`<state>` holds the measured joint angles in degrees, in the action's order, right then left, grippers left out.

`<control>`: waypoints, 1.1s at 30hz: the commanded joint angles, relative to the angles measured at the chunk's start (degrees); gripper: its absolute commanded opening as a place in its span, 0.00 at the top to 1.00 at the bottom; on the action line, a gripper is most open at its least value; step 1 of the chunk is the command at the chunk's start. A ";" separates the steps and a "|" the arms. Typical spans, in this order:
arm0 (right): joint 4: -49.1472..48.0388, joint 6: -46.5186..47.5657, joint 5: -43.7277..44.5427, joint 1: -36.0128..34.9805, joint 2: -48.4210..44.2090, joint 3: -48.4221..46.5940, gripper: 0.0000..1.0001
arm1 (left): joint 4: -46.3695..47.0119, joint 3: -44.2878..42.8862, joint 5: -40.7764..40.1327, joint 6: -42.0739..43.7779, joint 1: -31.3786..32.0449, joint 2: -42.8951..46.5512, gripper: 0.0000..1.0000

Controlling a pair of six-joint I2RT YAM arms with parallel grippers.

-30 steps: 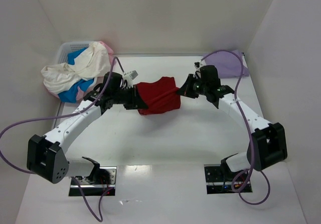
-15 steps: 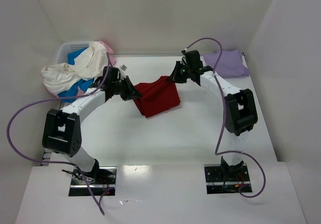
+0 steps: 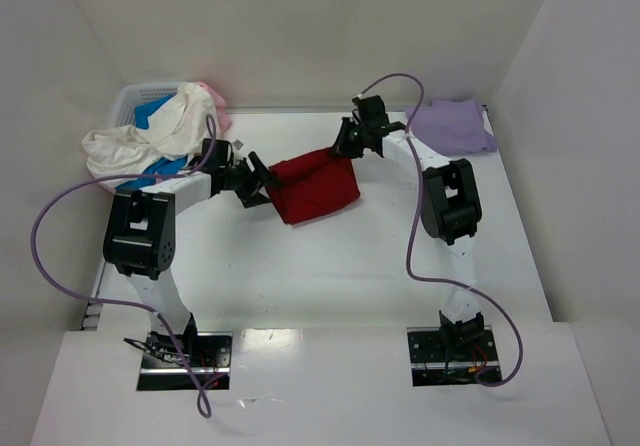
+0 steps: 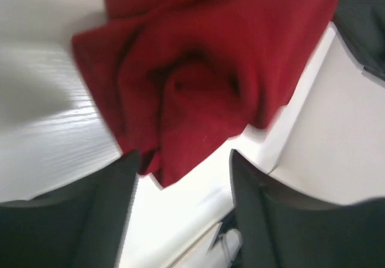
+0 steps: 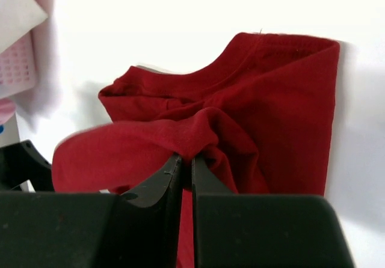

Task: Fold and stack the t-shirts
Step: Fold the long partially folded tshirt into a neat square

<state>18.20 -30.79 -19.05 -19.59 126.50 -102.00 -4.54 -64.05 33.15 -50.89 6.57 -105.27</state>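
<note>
A dark red t-shirt (image 3: 315, 188) lies bunched and partly folded on the table's far middle. My left gripper (image 3: 260, 182) stands open at its left edge; in the left wrist view the cloth (image 4: 204, 70) lies just ahead of the spread fingers (image 4: 84, 220), with only a corner reaching between them. My right gripper (image 3: 341, 148) is at the shirt's far right corner, shut on a pinch of red cloth (image 5: 198, 130) between its fingertips (image 5: 186, 160). A folded pale lavender t-shirt (image 3: 452, 126) lies at the far right.
A white lattice basket (image 3: 138, 96) stands at the far left, with cream-white (image 3: 150, 138), bright blue (image 3: 150, 173) and pink (image 3: 212, 96) shirts spilling from it. White walls close in the back and both sides. Purple cables loop from both arms.
Both arms carried the red shirt towards the far side. The left gripper has opened and let go of it; the right gripper still pinches its corner.
</note>
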 commanded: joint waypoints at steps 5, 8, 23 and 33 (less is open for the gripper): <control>-2.55 1.25 2.00 1.23 2.70 -7.51 0.87 | -2.14 -3.88 -0.97 7.11 -1.38 4.10 0.07; -1.77 1.25 2.00 1.23 4.37 -10.41 0.68 | -2.14 -3.10 -2.74 10.28 -1.91 6.13 0.07; -3.51 1.25 1.57 1.75 -7.41 -4.71 0.36 | 3.92 -1.16 -5.37 14.16 2.48 2.27 0.55; -3.52 2.31 -1.69 1.75 -2.75 -5.31 0.77 | 5.50 -3.18 -5.03 12.05 5.82 -2.91 0.87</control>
<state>15.90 -29.04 -18.76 -18.17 121.97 -106.96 -1.69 -64.77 27.33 -38.35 11.81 -107.02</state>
